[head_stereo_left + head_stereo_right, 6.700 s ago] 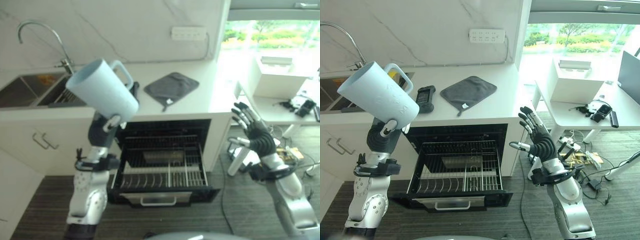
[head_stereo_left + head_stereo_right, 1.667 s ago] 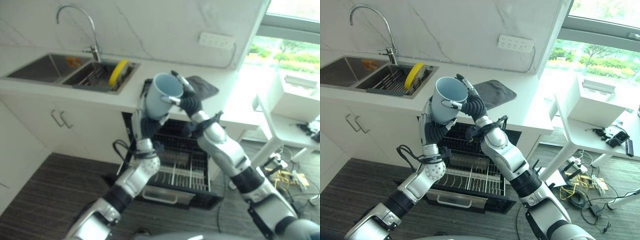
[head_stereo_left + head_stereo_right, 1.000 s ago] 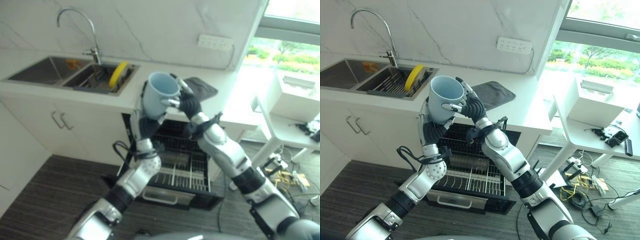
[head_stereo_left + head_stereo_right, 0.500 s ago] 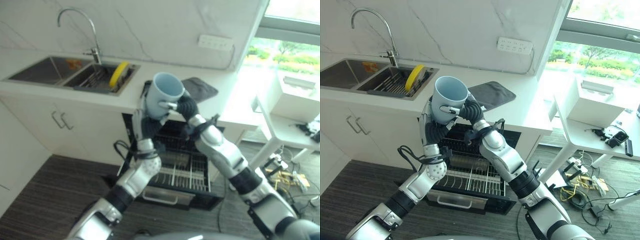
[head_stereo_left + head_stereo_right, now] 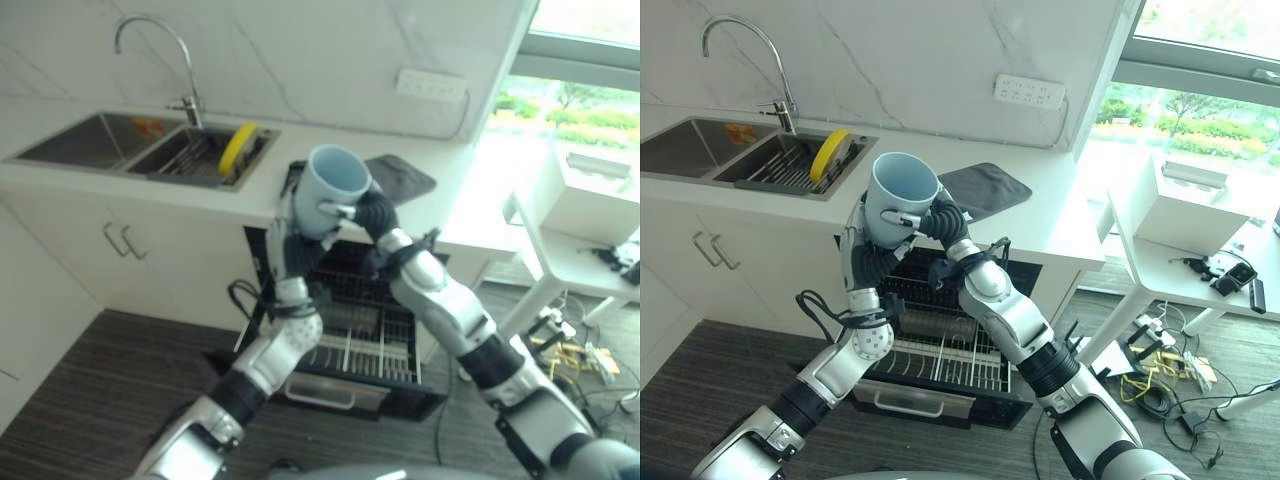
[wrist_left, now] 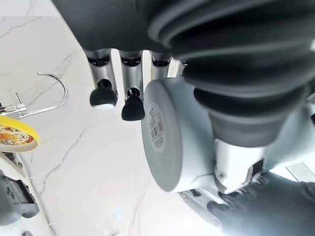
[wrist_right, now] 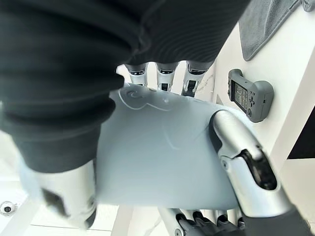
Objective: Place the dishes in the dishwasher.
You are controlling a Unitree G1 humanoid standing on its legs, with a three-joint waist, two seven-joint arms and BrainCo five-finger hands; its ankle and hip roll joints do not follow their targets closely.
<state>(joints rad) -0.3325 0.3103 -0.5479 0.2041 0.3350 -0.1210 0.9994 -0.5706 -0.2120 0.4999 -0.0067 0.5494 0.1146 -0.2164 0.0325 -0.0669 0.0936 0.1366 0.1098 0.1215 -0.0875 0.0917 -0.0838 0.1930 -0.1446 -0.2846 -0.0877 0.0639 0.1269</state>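
Two hands on one mug (image 5: 902, 197), held mouth-up in mid-air above the open dishwasher (image 5: 940, 345), out past the counter's (image 5: 1060, 235) front edge. Left hand (image 5: 872, 255) wrapped under its base and wall; right hand (image 5: 940, 220) still open round the side, thumb and fingers about to close against the wall. Probably light, rigid, smooth and likely slippery; breakable if dropped. Best taken round the body or by the handle, then lowered into the rack (image 5: 950, 358) below.

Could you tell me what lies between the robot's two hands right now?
The pale blue mug: the left hand supports it from below and the right hand is open round its side, as both eye views show.
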